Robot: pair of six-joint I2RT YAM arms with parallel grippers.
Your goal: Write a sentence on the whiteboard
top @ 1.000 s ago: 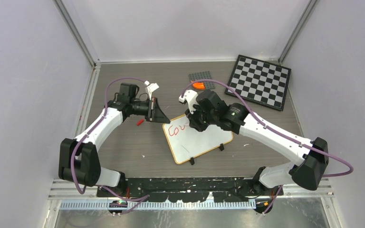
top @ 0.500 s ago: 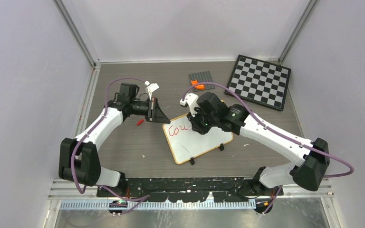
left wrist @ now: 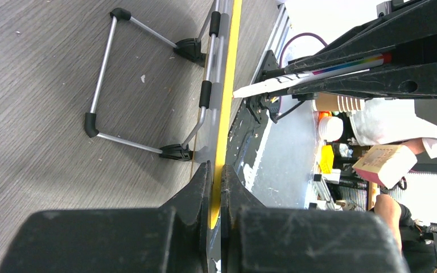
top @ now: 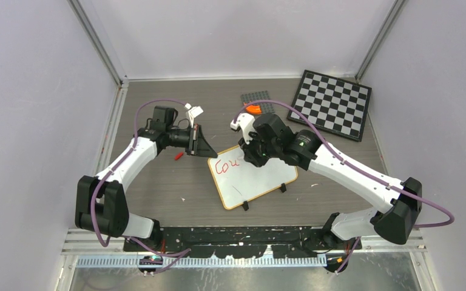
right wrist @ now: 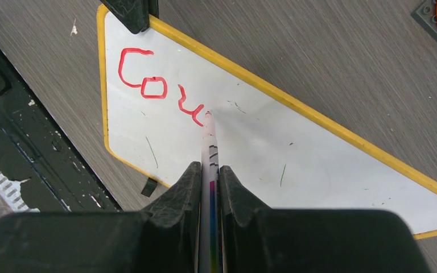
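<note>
The whiteboard (top: 261,179) stands tilted on the table, white with a yellow-orange frame (left wrist: 227,85). My left gripper (top: 205,151) is shut on its left corner; the frame edge runs between the jaws (left wrist: 216,170). Its fingers (right wrist: 130,11) show at the board's top corner in the right wrist view. My right gripper (right wrist: 209,168) is shut on a white marker (right wrist: 210,148) with a rainbow stripe. The marker's tip touches the board at the tail of the red lettering (right wrist: 148,79), which reads "Cou" (top: 226,165). That is all of the sentence that shows.
A black-and-white chequered board (top: 332,104) lies at the back right. A grey studded plate (top: 258,98) with an orange piece (top: 253,109) sits behind the right wrist. A small red object (top: 178,156) lies under the left arm. The board's wire stand (left wrist: 99,85) rests on the table.
The right wrist dipped a little toward the near side, then came back toward the far side with the marker on the board. The left arm has held still.
</note>
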